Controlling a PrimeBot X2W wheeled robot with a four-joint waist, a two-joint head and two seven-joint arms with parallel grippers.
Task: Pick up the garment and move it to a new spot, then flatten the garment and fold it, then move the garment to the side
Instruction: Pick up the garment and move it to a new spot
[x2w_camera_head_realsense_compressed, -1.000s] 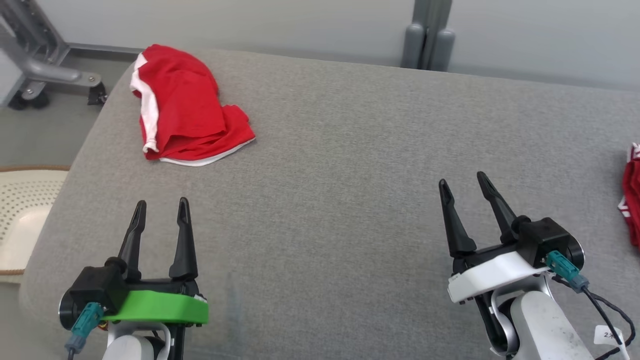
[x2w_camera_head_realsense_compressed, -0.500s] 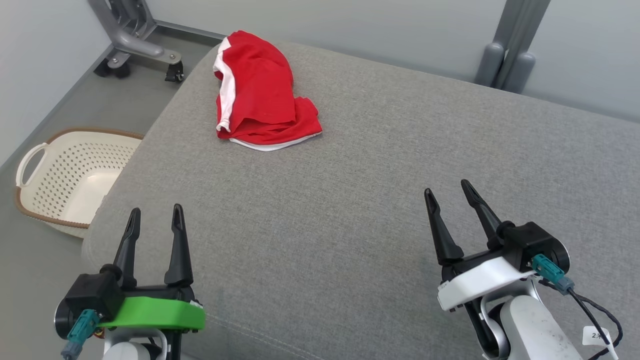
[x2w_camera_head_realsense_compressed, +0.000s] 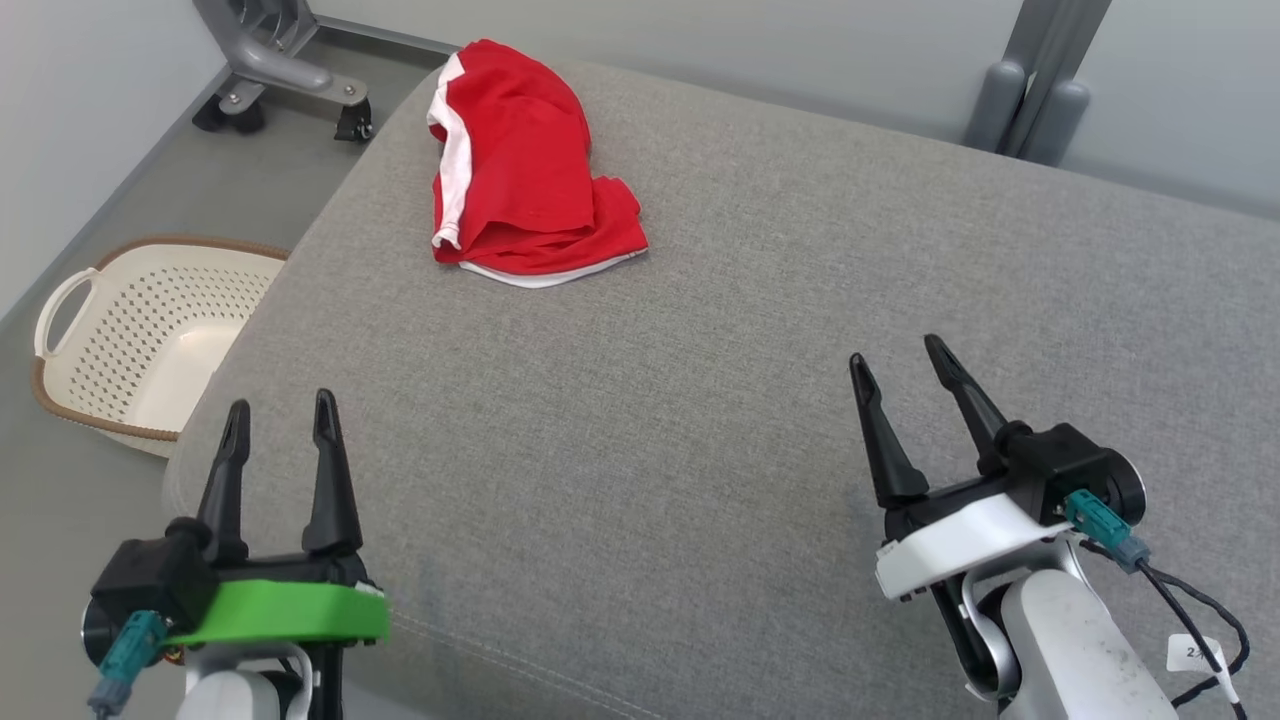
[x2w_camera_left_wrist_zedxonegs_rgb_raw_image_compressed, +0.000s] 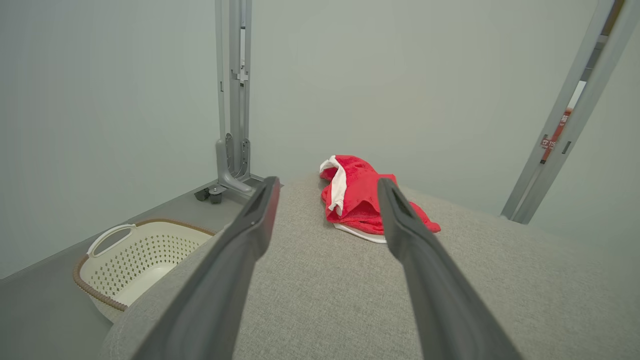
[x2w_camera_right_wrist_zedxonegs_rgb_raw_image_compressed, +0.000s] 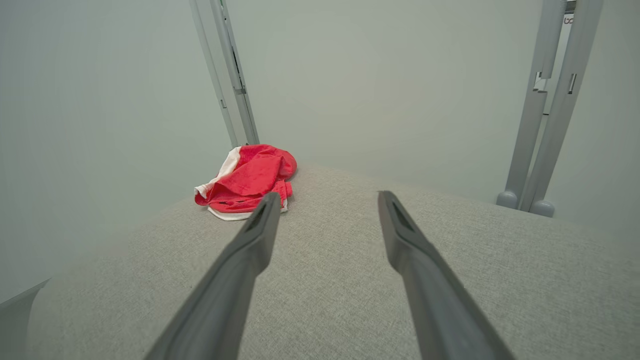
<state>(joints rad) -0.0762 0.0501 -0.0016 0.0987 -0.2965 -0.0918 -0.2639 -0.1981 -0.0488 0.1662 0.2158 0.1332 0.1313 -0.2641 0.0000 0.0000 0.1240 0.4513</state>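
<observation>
garment (x2w_camera_head_realsense_compressed: 520, 180) untouched and both grippers empty: judging from that, the task looks to be at its start, with the pick-up, the move to a new spot, the flattening, the fold and the last shift aside all left to do. nearest the robot, the left gripper (x2w_camera_head_realsense_compressed: 280, 400) hangs over the near left corner of the grey padded surface (x2w_camera_head_realsense_compressed: 700, 400) and the right gripper (x2w_camera_head_realsense_compressed: 896, 351) over its near right part. each has its two dark fingers (x2w_camera_head_realsense_compressed: 328, 480) spread wide with nothing between them, pointing toward the far edge. off the left edge, on the floor, stands a pale perforated basket (x2w_camera_head_realsense_compressed: 120, 300). a long stretch of bare grey fabric lies between the grippers and the cloth, so both are well apart from it. the red garment sits at the far left corner, close to the left edge, rumpled and loosely doubled over, not a neat fold. its long axis runs near to far, roughly along the left edge, leaning a little so that the near end lies further toward the middle. a white stripe runs down its left side. a white-trimmed hem at the near end faces the robot and the rounded red end points to the far edge. what kind of garment it is i cannot tell. beyond that corner stands a grey metal frame (x2w_camera_head_realsense_compressed: 270, 70) on casters.
</observation>
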